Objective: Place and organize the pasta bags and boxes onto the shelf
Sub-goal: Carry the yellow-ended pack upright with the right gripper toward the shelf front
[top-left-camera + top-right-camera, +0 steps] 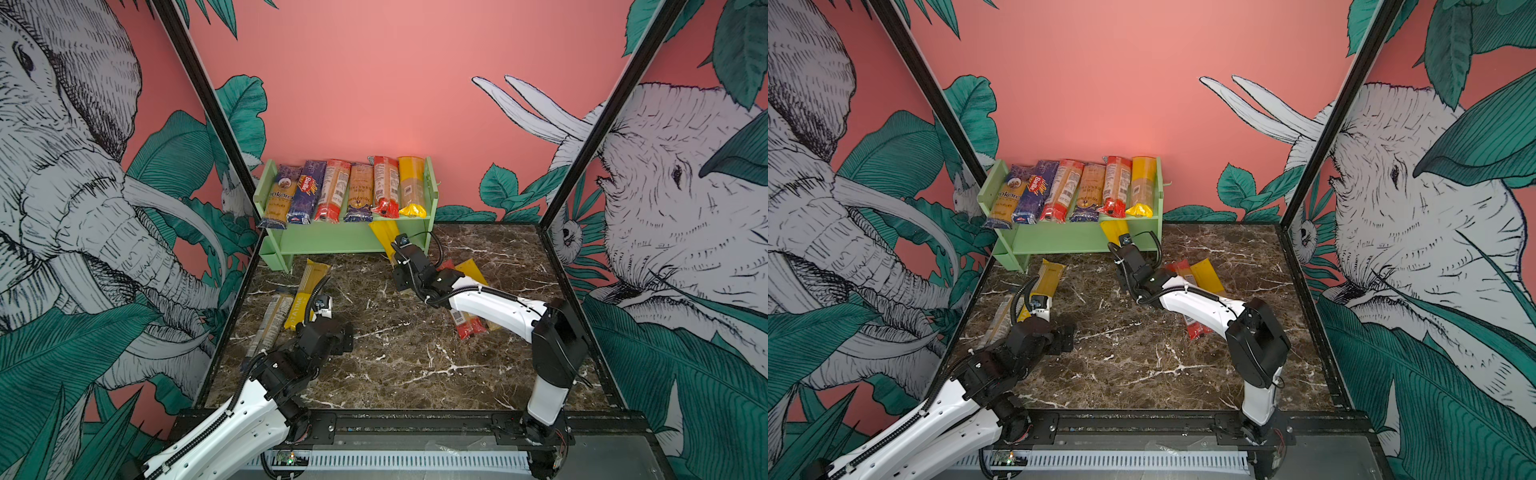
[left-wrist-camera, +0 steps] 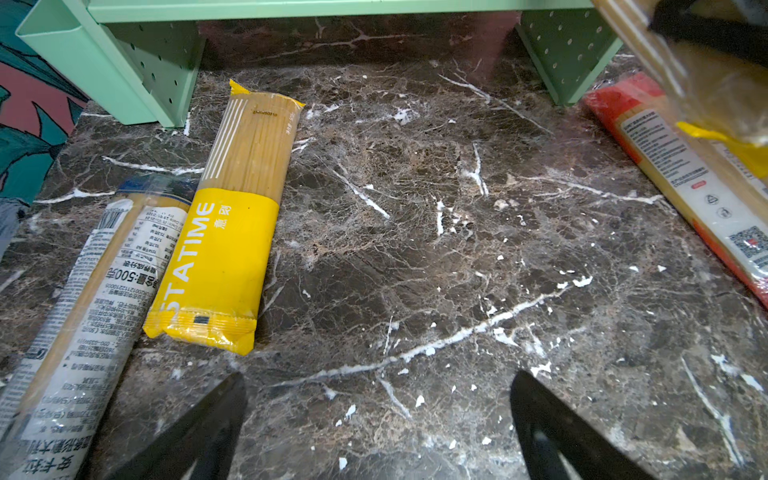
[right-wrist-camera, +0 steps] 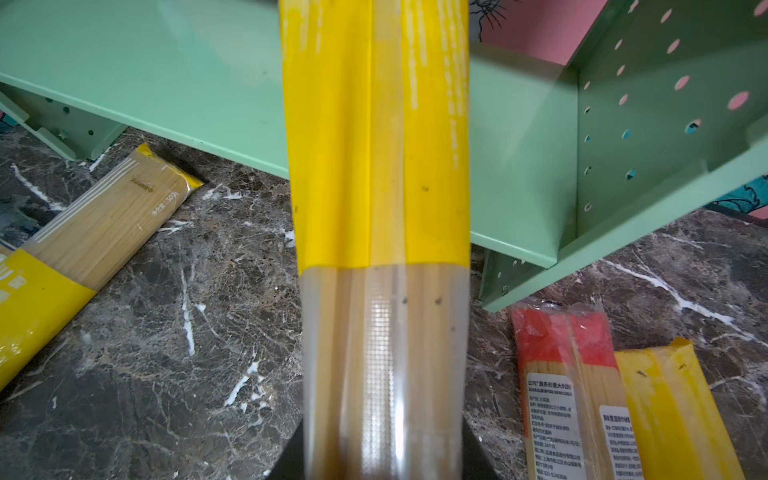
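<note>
Pasta bag with a white label (image 2: 95, 299) and a yellow-banded bag (image 2: 224, 249) lie side by side on the bench (image 1: 415, 332) at lower left of both top views, long axes running up toward the shelf (image 1: 332, 241); the left hand (image 2: 378, 376) beside them is spread wide and empty. At upper centre, the shelf's top tier holds a row of six bags (image 1: 360, 189), ends toward the camera. Right of centre, the right hand (image 3: 380, 453) is clamped on a yellow-ended bag (image 3: 378, 166) pointing over the lower tier, with a red-ended bag (image 3: 557, 374) and a plain yellow bag (image 3: 673, 407) flat on the bench nearby.
</note>
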Action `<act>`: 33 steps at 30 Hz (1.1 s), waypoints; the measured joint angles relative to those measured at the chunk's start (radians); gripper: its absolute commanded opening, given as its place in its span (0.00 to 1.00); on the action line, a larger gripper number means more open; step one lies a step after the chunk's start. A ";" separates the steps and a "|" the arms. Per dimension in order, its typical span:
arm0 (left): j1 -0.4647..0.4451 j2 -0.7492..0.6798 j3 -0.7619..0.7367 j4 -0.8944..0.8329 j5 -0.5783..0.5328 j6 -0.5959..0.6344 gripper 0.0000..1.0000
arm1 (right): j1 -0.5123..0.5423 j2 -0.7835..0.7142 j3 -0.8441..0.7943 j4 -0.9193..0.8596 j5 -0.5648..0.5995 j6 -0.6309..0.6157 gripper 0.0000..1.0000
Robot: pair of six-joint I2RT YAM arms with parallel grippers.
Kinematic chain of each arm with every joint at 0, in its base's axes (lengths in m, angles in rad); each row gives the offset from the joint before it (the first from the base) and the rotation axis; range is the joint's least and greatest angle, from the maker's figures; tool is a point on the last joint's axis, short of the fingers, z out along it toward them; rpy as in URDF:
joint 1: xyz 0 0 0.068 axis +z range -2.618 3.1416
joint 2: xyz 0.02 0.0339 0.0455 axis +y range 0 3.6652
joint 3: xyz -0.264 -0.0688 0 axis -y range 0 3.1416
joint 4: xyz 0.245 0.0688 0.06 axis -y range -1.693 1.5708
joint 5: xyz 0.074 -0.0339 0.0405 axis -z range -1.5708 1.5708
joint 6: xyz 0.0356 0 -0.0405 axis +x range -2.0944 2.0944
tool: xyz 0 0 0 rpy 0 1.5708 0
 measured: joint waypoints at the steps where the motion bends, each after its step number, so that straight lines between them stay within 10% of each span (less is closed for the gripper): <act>1: 0.000 0.000 0.003 -0.003 0.000 0.001 0.99 | -0.004 0.010 0.016 0.004 0.004 0.000 0.00; 33: 0.000 -0.013 0.022 -0.032 0.000 0.004 0.99 | -0.111 0.185 0.104 0.190 0.056 0.079 0.00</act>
